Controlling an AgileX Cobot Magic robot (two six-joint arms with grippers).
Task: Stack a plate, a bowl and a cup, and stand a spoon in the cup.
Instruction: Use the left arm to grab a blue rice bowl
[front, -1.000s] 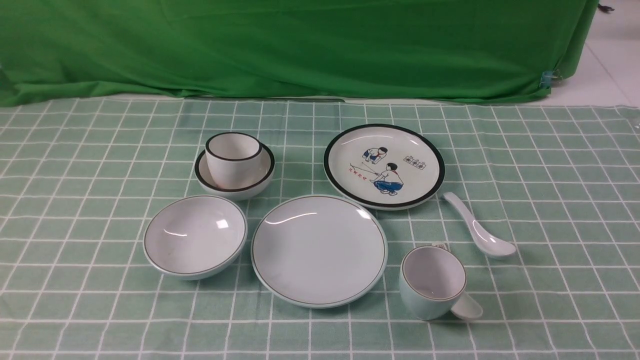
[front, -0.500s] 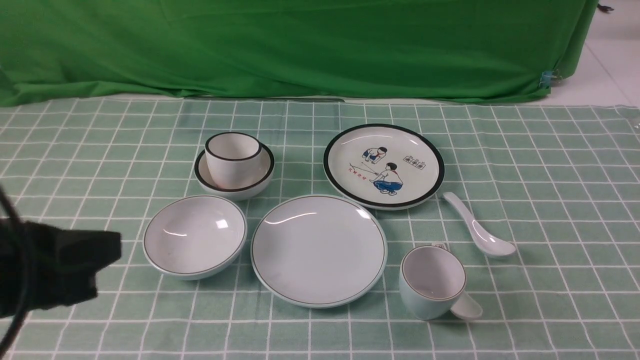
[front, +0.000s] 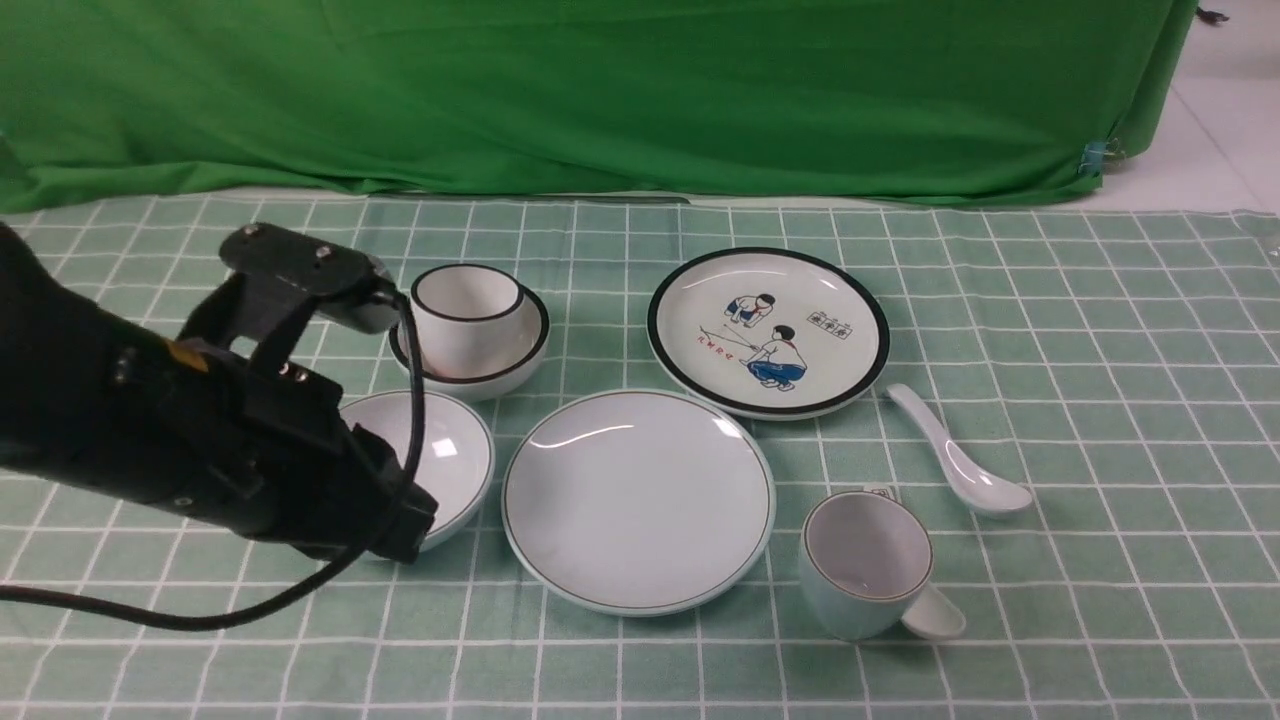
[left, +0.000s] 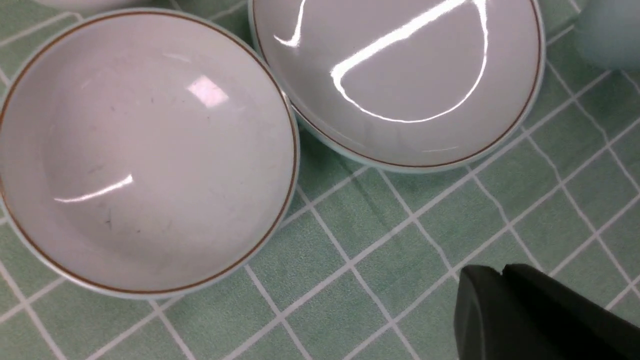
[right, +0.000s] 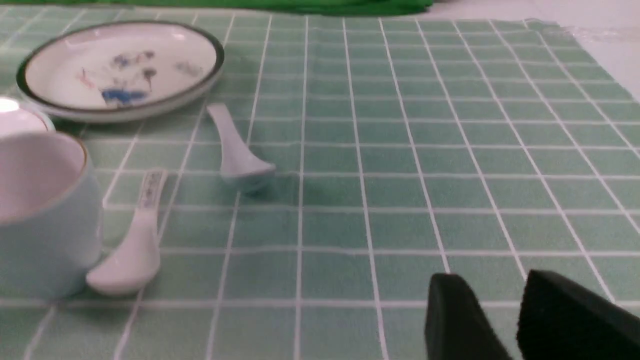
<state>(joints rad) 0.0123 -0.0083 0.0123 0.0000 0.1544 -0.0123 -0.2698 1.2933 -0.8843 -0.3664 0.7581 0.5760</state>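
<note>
Left tool (left: 500, 274) pressed together, empty, over checked surface (front: 1100, 600) by near edge of bowl (front: 455, 450). Left arm (front: 150, 440) hides bowl's left side. Plate (front: 638, 500) just right of bowl. Behind: black-rimmed cup (front: 467, 315) in black-rimmed bowl (front: 500, 372), cartoon plate (front: 768, 332). Cup (front: 865, 565) upright beside printed spoon (front: 935, 615). Spoon (front: 955, 460) alone, right of plate. Right tool (right: 505, 287) spread, empty, near open surface beyond spoon. Green drape (front: 600, 90) along far edge.

The plate (front: 638, 500) lies open above, flanked closely by the bowl (front: 458, 452) and the cup (front: 865, 565).
</note>
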